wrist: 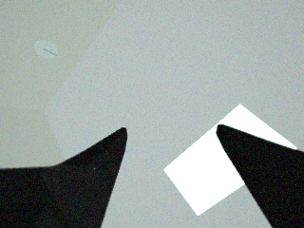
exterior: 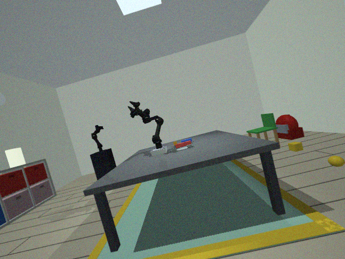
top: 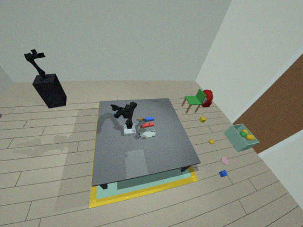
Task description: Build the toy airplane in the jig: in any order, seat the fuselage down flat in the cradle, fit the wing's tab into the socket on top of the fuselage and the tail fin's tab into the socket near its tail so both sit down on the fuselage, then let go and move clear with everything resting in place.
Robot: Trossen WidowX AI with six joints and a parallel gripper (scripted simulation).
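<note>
My gripper (top: 113, 111) (exterior: 129, 104) (wrist: 170, 130) is open and empty, raised high above the table and turned away from the parts. On the table, a long red part (top: 147, 125) (exterior: 183, 144), which looks like the fuselage, lies between a blue part (top: 149, 119) (exterior: 186, 140), probably the wing, and a pale flat jig (top: 147, 134). A small orange part (top: 140, 119) (exterior: 174, 143), probably the tail fin, lies beside the blue part's left end. The parts look separate. Tabs, sockets and the cradle's details are too small to tell. The wrist view shows none of these parts.
The arm stands on a white base plate (top: 129, 131) left of the parts on the dark table (top: 166, 151) (exterior: 222, 150). Another black arm stands on a black pedestal (top: 49, 91) (exterior: 102, 161) away from the table. A green chair (top: 194, 99) (exterior: 261, 129) stands on the floor.
</note>
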